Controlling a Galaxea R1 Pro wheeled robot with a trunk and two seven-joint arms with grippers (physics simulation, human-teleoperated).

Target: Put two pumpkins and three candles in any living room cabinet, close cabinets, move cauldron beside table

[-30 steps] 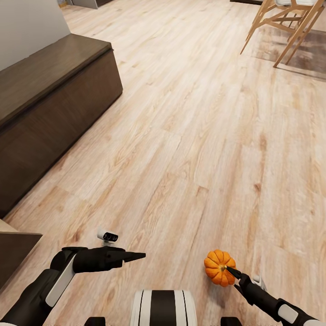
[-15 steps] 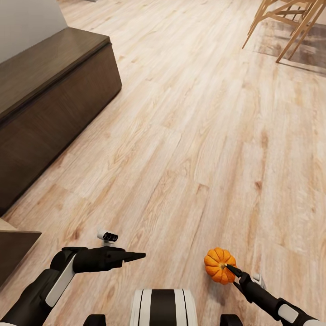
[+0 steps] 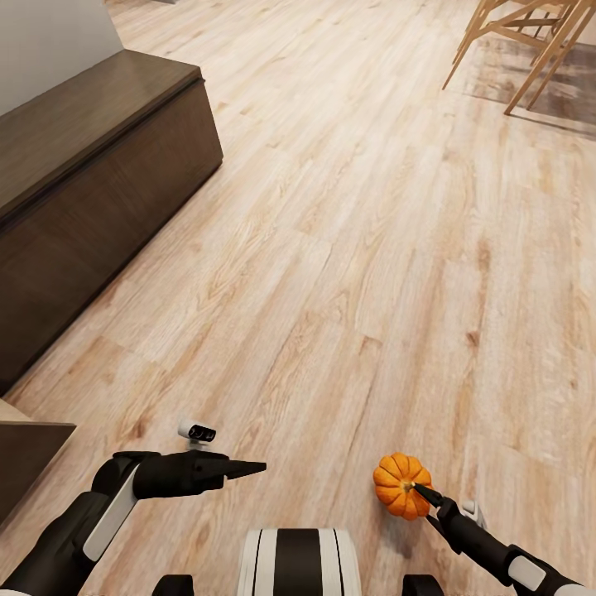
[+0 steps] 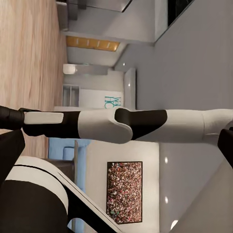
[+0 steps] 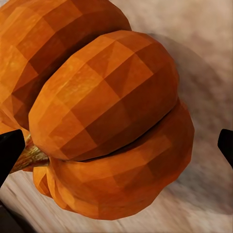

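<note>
The right gripper is clamped on an orange pumpkin at its stem, held low over the wood floor at the head view's lower right — up close, the pumpkin shows between both fingertips. The left gripper hangs empty, fingers wide open. A dark brown cabinet stands at left, partly cut off; pale chair legs are cropped at the top right.
</note>
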